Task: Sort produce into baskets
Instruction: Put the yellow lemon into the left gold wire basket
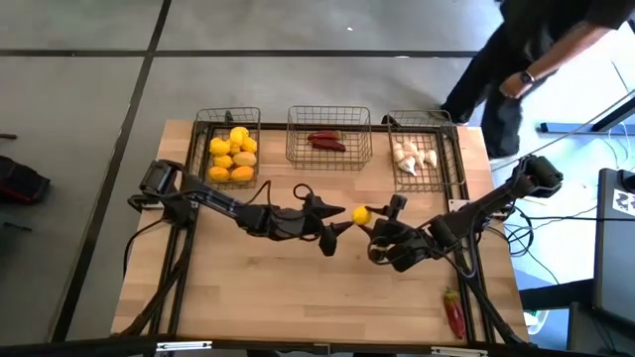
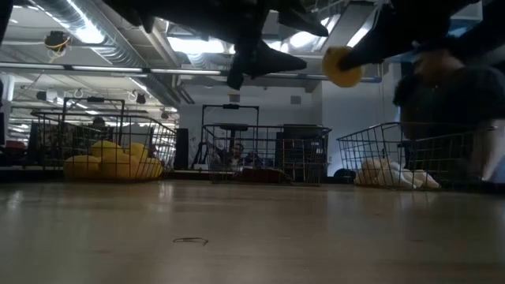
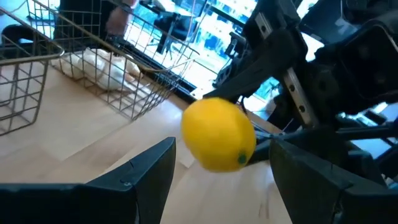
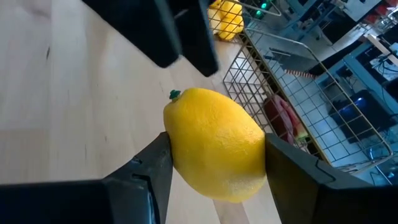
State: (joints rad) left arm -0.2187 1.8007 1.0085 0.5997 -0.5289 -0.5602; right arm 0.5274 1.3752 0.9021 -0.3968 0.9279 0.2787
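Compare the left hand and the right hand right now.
The right hand is shut on a lemon, held above the table; the left hand is open and holds nothing, its fingers just short of that lemon. Both hang over mid-table, tips facing each other.

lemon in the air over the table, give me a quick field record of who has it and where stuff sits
lemon: held above the table between both arms
right gripper: shut on lemon
left gripper: open, jaws just short of lemon
left basket: lemons
middle basket: red chilies
right basket: garlic
loose chili: table's near right corner
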